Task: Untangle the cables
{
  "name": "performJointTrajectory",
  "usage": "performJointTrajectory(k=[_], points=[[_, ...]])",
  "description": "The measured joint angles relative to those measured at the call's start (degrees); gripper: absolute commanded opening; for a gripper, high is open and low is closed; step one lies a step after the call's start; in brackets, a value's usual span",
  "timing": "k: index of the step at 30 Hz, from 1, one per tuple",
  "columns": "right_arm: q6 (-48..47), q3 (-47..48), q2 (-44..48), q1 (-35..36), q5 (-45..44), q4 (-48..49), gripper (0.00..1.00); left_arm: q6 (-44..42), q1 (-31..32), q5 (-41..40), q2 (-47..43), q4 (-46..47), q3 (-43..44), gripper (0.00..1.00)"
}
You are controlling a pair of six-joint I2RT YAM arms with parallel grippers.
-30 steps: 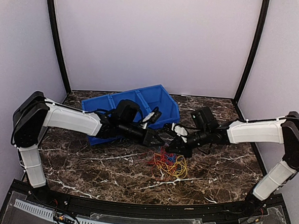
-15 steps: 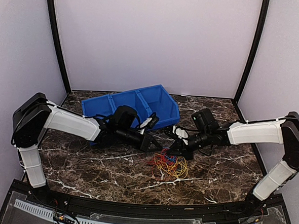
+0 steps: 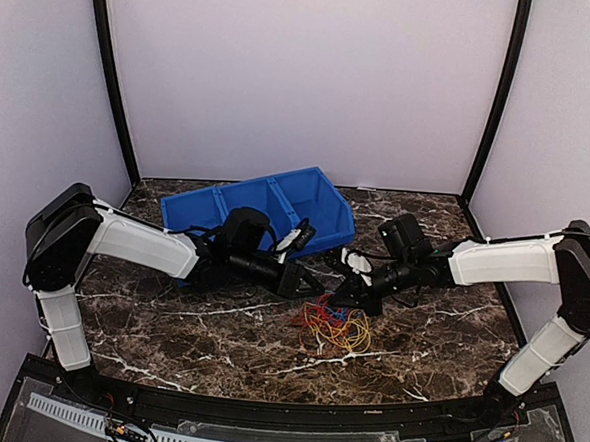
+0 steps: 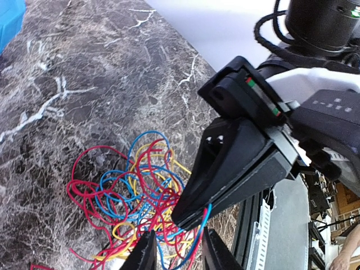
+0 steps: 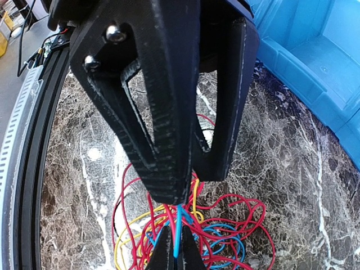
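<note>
From above, the cables lay in a loose heap on the table, near its middle. The blue bin stood well apart at about 11 o'clock from them. My left pincer reached in from 9 o'clock and my right pincer from 3 o'clock. Their tips were near each other just above the heap's 12 o'clock edge.

From my left wrist, my left pincer stood with its jaws parted. A few red and blue strands ran up between them, and nothing was clamped. The cables spread out at 9 o'clock from the tip of my right pincer, which pinched a blue strand lifted off the heap.

From my right wrist, my right pincer was closed on that blue strand, with a red one close beside it. My left pincer hung at 12 o'clock with its jaws apart, and the cables lay beneath. The bin sat at 2 o'clock.

I judged these wires light, limp and springy. A pull on one loop would likely drag the whole knot rather than free it. They looked thin and smooth enough to slip from a loose pinch. I thought the best hold was a single strand on an outer loop, away from the dense centre, with my other pincer on a different colour.
</note>
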State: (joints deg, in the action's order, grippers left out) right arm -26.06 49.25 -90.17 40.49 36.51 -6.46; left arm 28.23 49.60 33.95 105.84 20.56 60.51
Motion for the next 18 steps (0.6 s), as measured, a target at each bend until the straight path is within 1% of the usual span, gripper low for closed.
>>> performJointTrajectory(k=[1,3,5,7,12,13,14,16,17,18], points=[[0.0,0.0,0.0,0.0,0.1,0.0,0.01,-0.4,0.0,0.3,0.0,0.9,-0.3,0.26],[0.0,0.0,0.0,0.0,0.2,0.0,0.01,-1.2,0.1,0.9,0.0,2.1,-0.5,0.16],[0.0,0.0,0.0,0.0,0.2,0.0,0.01,-2.1,0.3,1.4,0.3,3.0,-0.6,0.09],[0.0,0.0,0.0,0.0,0.2,0.0,0.02,-2.6,0.4,1.8,0.6,3.5,-0.6,0.05],[0.2,0.0,0.0,-0.3,0.2,-0.1,0.04,-3.0,0.5,2.5,0.9,3.9,-0.9,0.03],[0.2,0.0,0.0,-0.3,0.2,0.0,0.07,-3.0,0.5,2.5,0.9,4.0,-1.0,0.01],[0.3,0.0,0.0,-0.3,0.2,-0.1,0.13,-3.0,0.5,2.5,0.9,4.1,-1.0,0.0],[0.4,0.0,0.0,-0.4,0.2,-0.1,0.29,-3.2,0.5,2.4,0.9,4.1,-1.3,0.0],[0.5,0.0,0.0,-0.4,0.2,-0.2,0.35,-3.2,0.5,2.3,0.9,4.0,-1.5,0.0],[0.6,0.0,-0.1,-0.4,0.1,-0.2,0.38,-3.3,0.5,2.1,0.9,3.9,-1.8,0.0]])
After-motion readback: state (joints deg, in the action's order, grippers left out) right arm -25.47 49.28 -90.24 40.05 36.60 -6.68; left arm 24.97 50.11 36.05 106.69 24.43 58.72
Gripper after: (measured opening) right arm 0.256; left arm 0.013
